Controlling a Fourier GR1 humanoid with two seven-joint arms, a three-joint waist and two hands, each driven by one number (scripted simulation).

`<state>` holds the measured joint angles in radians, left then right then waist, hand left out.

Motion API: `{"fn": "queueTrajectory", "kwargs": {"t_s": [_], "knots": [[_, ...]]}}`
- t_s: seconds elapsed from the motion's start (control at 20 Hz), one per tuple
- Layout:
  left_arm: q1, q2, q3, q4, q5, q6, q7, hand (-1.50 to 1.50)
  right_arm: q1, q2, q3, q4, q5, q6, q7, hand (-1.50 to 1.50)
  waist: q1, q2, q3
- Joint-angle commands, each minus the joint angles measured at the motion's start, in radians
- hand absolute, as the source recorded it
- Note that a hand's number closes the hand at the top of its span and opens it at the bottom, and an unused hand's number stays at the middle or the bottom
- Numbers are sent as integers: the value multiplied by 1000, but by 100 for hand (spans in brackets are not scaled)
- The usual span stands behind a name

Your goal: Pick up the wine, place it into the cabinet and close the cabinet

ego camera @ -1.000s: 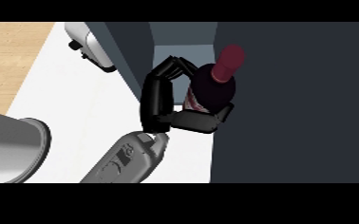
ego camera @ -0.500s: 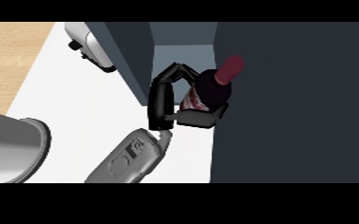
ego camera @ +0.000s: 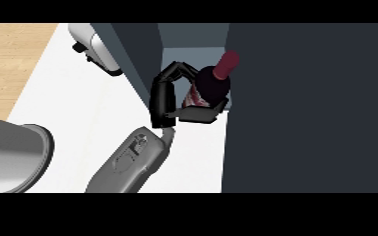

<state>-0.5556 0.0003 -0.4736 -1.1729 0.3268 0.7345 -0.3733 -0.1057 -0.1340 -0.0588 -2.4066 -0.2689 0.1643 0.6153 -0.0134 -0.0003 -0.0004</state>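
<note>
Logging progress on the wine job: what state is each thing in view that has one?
wine bottle: upright, held, at the cabinet's opening.
right hand: fingers curled round the wine bottle.
cabinet: open, not yet closed.
left hand: not in view.

the right hand (ego camera: 164,100) curls round the wine (ego camera: 212,82), seemingly just inside the cabinet (ego camera: 295,105) opening.

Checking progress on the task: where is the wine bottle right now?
In the head view, the wine bottle sits just right of centre, held in a hand at the cabinet opening.
</note>
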Motion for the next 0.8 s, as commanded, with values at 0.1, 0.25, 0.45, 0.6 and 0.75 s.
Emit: {"fn": "queueTrajectory", "kwargs": {"t_s": [0.1,0.25,0.45,0.6,0.75], "knots": [[15,0,46,63,49,-35,-99,150,28,2,-4,-165,-83,-25,77,-150,-1,-1,0],[19,0,65,87,39,-75,-89,150,45,-23,-60,-115,-139,20,51,-150,2,-1,0],[-126,0,161,234,72,-130,-68,150,71,20,-19,-102,-90,26,-13,-150,-6,2,0],[-123,0,171,251,80,-164,-73,150,62,1,-49,-106,-118,24,9,-150,-4,1,0],[-140,12,206,256,83,-178,-49,150,90,14,-25,-121,-100,39,-19,-150,-1,0,1]]}}
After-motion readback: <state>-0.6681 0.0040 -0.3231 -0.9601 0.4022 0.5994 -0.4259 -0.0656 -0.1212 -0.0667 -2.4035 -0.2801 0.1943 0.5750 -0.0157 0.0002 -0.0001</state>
